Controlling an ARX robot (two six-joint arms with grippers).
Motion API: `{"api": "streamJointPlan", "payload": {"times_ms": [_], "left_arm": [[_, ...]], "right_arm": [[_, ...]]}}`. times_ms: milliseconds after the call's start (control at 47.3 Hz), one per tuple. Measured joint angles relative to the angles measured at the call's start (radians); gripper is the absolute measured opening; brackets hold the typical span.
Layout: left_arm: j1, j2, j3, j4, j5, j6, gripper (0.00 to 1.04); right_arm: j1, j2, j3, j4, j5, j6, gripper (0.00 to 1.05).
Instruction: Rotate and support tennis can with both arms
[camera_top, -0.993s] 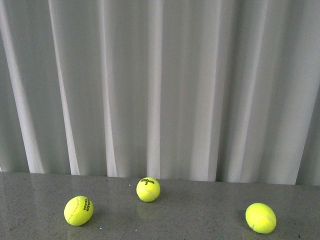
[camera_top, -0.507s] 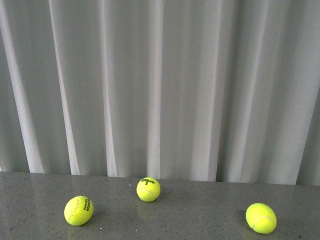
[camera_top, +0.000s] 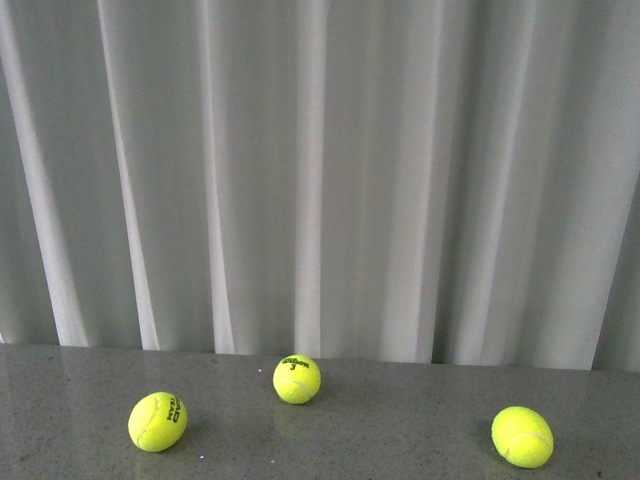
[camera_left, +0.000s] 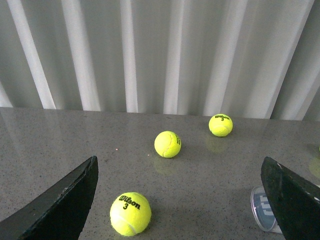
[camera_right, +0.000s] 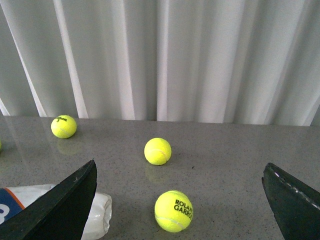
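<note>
From the front, three tennis balls sit on the grey table (camera_top: 400, 425) before a white pleated curtain (camera_top: 320, 180). Taking the middle ball (camera_top: 297, 379) as the centre of the dial, with 12 o'clock pointing away from the robot, the left ball (camera_top: 157, 421) lies at about 8 o'clock and the right ball (camera_top: 522, 436) at about 4 o'clock, all well apart.

The tennis can (camera_right: 97, 217) appears in the wrist views. In the right wrist view it lies on its side on the table, partly hidden behind one black finger (camera_right: 62, 202); a white stretch and a blue-and-orange piece of label show. The right gripper (camera_right: 179, 162) has its fingers spread wide, with nothing between them but table and balls (one printed "Roland Garros").

In the left wrist view a clear round end of the can (camera_left: 264, 210) with blue-white print sits just beside one finger (camera_left: 292, 200). The left gripper (camera_left: 179, 165) is likewise spread wide and holds nothing.
</note>
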Motion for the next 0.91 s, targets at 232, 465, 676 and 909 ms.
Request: {"api": "streamJointPlan", "payload": {"times_ms": [232,465,676,909], "left_arm": [[0.012,0.055,0.036,-0.106,0.050,-0.077,0.98],[0.041,0.791,0.230,0.167,0.421,-0.303,0.98],[0.038,1.312,0.379,0.362,0.682,-0.288,0.98],[-0.008,1.708,0.515,0.449,0.718,-0.263,0.98]], "right_arm": [[0.000,0.000,0.000,0.000,0.000,0.000,0.98],[0.000,0.000,0.000,-0.001,0.000,0.000,0.98],[0.000,0.000,0.000,-0.001,0.000,0.000,0.98],[0.000,0.000,0.000,-0.001,0.000,0.000,0.98]]}}
